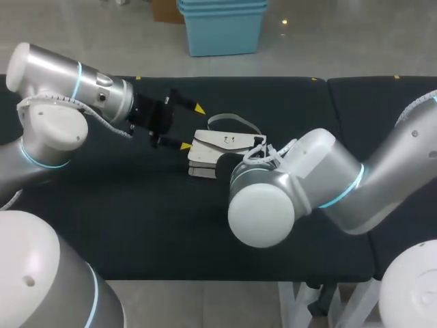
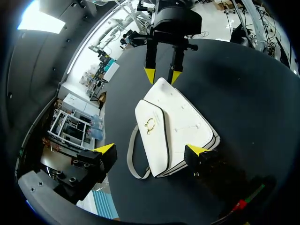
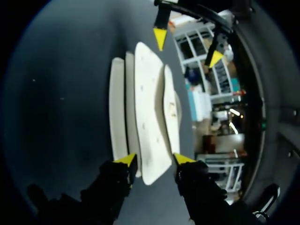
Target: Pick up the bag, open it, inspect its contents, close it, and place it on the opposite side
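A white bag with a gold clasp lies flat on the black table, its strap looped behind it. My left gripper hovers at the bag's left end, wide open, and its fingers straddle that end without touching. My right gripper is at the opposite end. Its fingers stand narrowly apart with the bag's tip between them. From the left wrist view a thin gap shows on each side of that gripper. My right arm hides this end in the head view.
The table's front edge runs close below the arms. A seam splits the tabletop at the right, with more black surface beyond it.
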Tool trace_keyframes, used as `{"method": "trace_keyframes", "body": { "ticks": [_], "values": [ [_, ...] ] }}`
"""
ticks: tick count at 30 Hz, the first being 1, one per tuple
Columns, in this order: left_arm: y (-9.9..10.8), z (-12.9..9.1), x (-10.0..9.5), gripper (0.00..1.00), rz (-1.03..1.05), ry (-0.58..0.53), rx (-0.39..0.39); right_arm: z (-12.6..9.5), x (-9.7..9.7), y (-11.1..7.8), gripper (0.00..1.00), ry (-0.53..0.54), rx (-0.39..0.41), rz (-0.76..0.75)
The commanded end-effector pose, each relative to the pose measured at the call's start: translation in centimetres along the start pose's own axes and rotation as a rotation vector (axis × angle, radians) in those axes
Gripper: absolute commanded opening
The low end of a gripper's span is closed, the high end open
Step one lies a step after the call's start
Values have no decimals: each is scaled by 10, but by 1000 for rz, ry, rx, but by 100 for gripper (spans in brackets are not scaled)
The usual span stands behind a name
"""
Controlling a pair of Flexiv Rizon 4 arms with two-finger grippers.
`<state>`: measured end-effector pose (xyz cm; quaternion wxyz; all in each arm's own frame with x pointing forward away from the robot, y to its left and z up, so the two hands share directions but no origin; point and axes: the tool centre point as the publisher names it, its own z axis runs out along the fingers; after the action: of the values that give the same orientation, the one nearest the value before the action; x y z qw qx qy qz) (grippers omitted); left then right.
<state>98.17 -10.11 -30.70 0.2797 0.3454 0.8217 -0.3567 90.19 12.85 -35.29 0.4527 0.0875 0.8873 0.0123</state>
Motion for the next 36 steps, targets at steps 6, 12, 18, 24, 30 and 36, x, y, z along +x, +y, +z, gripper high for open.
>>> {"method": "trace_keyframes", "body": {
  "ticks": [6,12,18,24,30,36],
  "values": [
    [4,10,-4,100,5,14,13,19,8,-3,34,-160,-8,-4],
    [2,14,-4,100,13,16,12,24,10,-4,0,-161,-8,-14],
    [0,23,-2,95,15,15,13,23,12,-5,0,-163,-15,-9],
    [-2,32,1,73,15,27,37,23,14,-5,0,-167,-7,-2],
    [-4,40,4,62,12,59,73,25,16,-6,0,-166,2,-5],
    [-10,37,8,62,30,75,97,26,17,-4,0,-165,5,-11]
  ]
}}
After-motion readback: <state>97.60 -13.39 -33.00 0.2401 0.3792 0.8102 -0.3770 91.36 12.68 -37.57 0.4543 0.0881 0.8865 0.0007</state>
